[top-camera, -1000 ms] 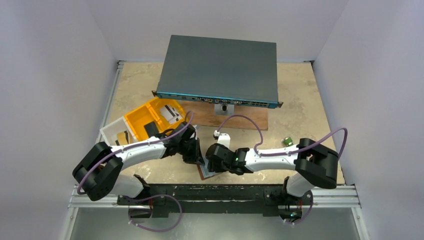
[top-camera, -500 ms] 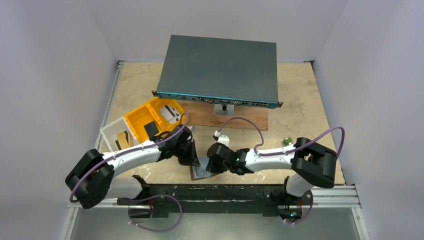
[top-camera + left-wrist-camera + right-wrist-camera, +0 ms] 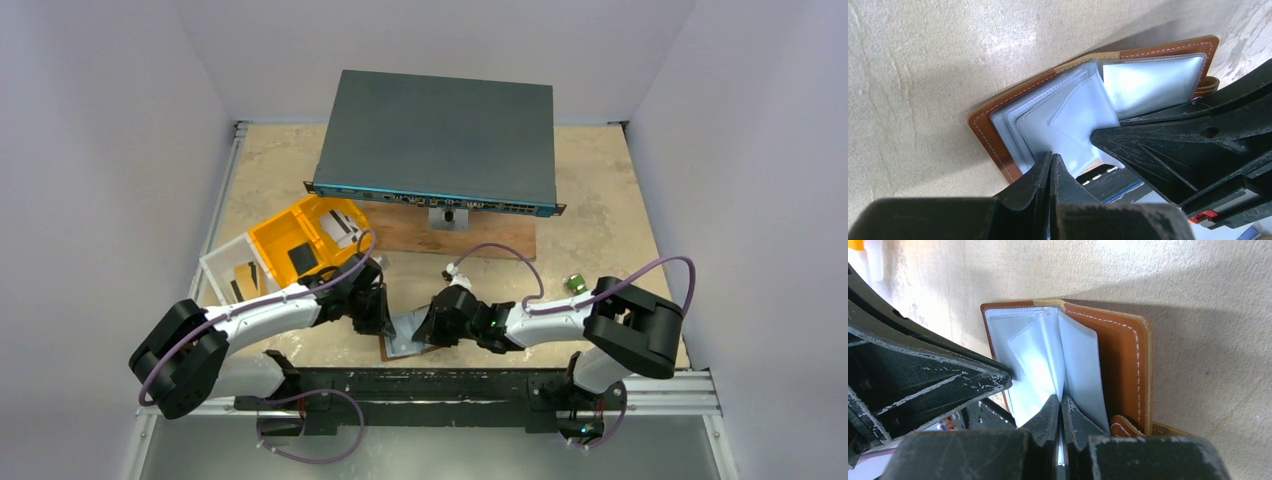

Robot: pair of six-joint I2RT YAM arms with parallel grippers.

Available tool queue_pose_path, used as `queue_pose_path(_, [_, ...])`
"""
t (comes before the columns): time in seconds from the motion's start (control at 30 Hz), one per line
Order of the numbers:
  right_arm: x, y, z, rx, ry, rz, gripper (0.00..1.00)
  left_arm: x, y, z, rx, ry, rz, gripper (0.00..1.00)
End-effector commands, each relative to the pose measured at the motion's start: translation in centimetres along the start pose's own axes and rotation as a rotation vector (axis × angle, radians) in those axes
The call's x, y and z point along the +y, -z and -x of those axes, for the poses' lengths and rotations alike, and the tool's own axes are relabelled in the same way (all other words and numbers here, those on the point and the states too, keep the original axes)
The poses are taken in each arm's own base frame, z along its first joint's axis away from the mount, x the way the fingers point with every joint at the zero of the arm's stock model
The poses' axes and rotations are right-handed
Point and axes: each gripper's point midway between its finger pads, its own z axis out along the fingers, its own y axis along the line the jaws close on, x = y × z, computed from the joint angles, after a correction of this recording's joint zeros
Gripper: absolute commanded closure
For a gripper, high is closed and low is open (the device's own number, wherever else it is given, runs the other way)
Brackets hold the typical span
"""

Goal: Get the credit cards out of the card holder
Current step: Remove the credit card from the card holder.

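The card holder (image 3: 402, 343) lies open by the table's near edge, brown leather (image 3: 1118, 355) with pale blue clear pockets (image 3: 1148, 80). My left gripper (image 3: 385, 322) is shut, its tips (image 3: 1051, 157) pressed on the left pocket page with nothing seen between them. My right gripper (image 3: 428, 330) is shut on one clear pocket leaf (image 3: 1060, 400), holding it upright. No card shows inside the pockets in either wrist view. Credit cards lie in the yellow tray: a white-grey one (image 3: 343, 228) and a black one (image 3: 303, 260).
The yellow tray (image 3: 275, 235) and a clear plastic box (image 3: 225, 270) sit at the left. A dark network switch (image 3: 440, 140) rests on a wooden board (image 3: 470, 235) at the back. A small green object (image 3: 576, 283) lies right. A metal rail (image 3: 430, 380) borders the near edge.
My right gripper has closed on a pocket leaf and its wrist has drawn back to the right. The left arm has shifted slightly left and down, with the card holder now lying a little further left.
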Motion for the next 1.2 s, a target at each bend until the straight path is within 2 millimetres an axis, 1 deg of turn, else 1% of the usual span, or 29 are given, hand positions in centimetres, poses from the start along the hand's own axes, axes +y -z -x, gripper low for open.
queue_pose_path(0.0, [-2.7, 0.0, -1.5, 0.05, -0.019, -0.048, 1.0, 1.5, -0.9, -0.4, 0.014, -0.02, 0.055, 1.0])
queue_pose_path(0.17, [-1.6, 0.5, -0.8, 0.027, -0.058, 0.055, 1.0, 1.5, -2.0, -0.7, 0.037, -0.018, 0.064, 1.0])
queue_pose_path(0.37, [0.0, 1.2, 0.5, -0.025, -0.072, 0.166, 0.99, 1.0, -2.6, -0.4, 0.033, -0.017, 0.066, 1.0])
queue_pose_path(0.43, [0.6, 1.5, 0.8, -0.033, -0.059, 0.184, 0.95, 0.7, -2.7, -0.2, 0.035, -0.019, 0.061, 1.0])
queue_pose_path(0.47, [0.8, 1.6, 0.9, -0.036, -0.051, 0.191, 0.92, 0.5, -2.7, -0.2, 0.035, -0.023, 0.059, 1.0])
queue_pose_path(0.57, [1.4, 1.9, 1.3, -0.048, -0.023, 0.199, 0.77, 0.0, -2.7, 0.1, 0.032, -0.028, 0.052, 1.0])
queue_pose_path(0.67, [2.1, 2.4, 2.3, -0.089, 0.003, 0.189, 0.67, -0.4, -2.8, 0.3, 0.035, -0.039, 0.046, 1.0])
queue_pose_path(0.7, [2.6, 2.6, 2.7, -0.098, 0.011, 0.192, 0.64, -0.5, -2.9, 0.4, 0.038, -0.042, 0.044, 1.0])
queue_pose_path(0.8, [3.0, 3.2, 3.4, -0.12, 0.025, 0.176, 0.6, -0.8, -3.1, 0.4, 0.045, -0.045, 0.036, 1.0])
queue_pose_path(0.97, [3.0, 3.7, 3.9, -0.157, 0.098, 0.079, 0.6, -1.2, -3.4, 0.5, 0.052, -0.051, 0.026, 1.0])
queue_pose_path(1.0, [2.9, 3.6, 3.9, -0.165, 0.117, 0.047, 0.61, -1.2, -3.4, 0.6, 0.053, -0.051, 0.024, 1.0])
queue_pose_path(1.07, [2.7, 3.3, 3.6, -0.163, 0.151, 0.003, 0.67, -1.3, -3.5, 0.6, 0.055, -0.052, 0.024, 1.0])
queue_pose_path(1.17, [3.0, 3.0, 3.0, -0.153, 0.179, -0.008, 0.77, -1.2, -3.5, 0.5, 0.057, -0.053, 0.025, 1.0])
